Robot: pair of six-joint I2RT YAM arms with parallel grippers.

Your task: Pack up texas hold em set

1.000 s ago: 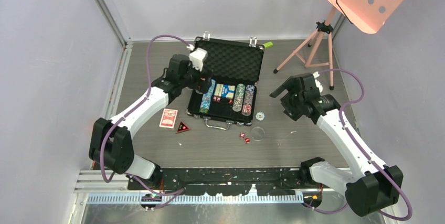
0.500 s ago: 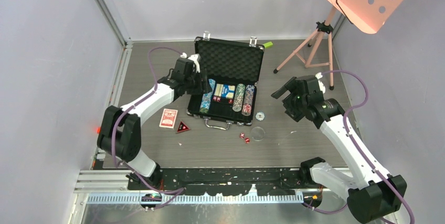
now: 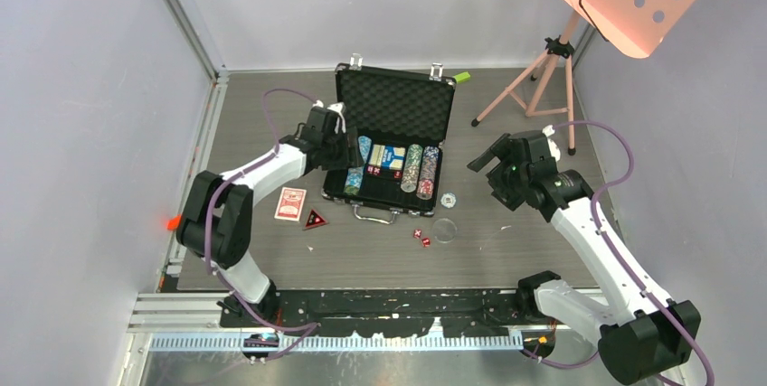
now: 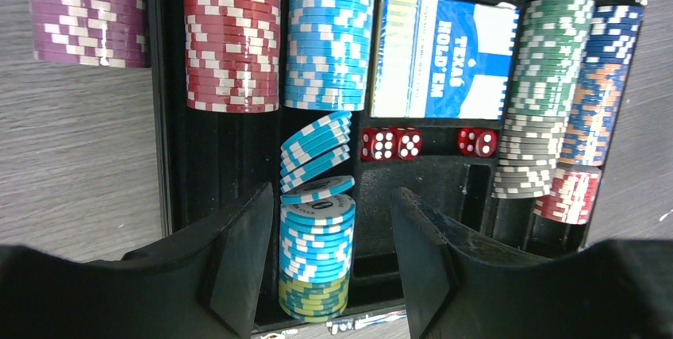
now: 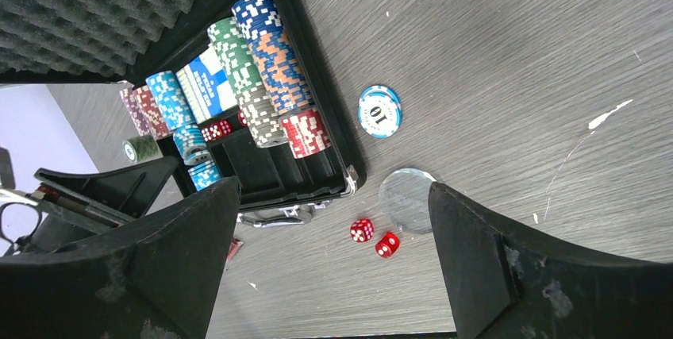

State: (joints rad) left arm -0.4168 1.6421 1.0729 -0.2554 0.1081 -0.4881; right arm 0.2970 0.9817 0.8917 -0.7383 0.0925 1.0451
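While the black case (image 3: 395, 110) lies open on the table (image 3: 543, 250) with its foam-lined lid raised at the far side, the left gripper (image 4: 332, 196) hangs over the case's left part. Its fingers are part-way apart and astride a short row of light-blue chips (image 4: 316, 252). A gap shows between that row and one finger, and nothing is pinched.

Inside the case lie long rows of chips (image 4: 232, 33) in red, blue, green and mixed colours. A blue card box (image 4: 444, 57) sits in the middle, with small red dice (image 4: 390, 143) just beside it toward the handle.

The right gripper (image 5: 333, 188) hovers to the right of the case, apart from it, fingers spread wide and empty.

- **In front of the case's left corner:** a red-backed deck (image 3: 290, 203) and, just beside it, a red triangle (image 3: 315, 220).
- **In front of the case's right corner:** one loose chip (image 3: 449, 198), a clear disc (image 3: 444, 230) and a pair of dice (image 3: 421, 238) close together.
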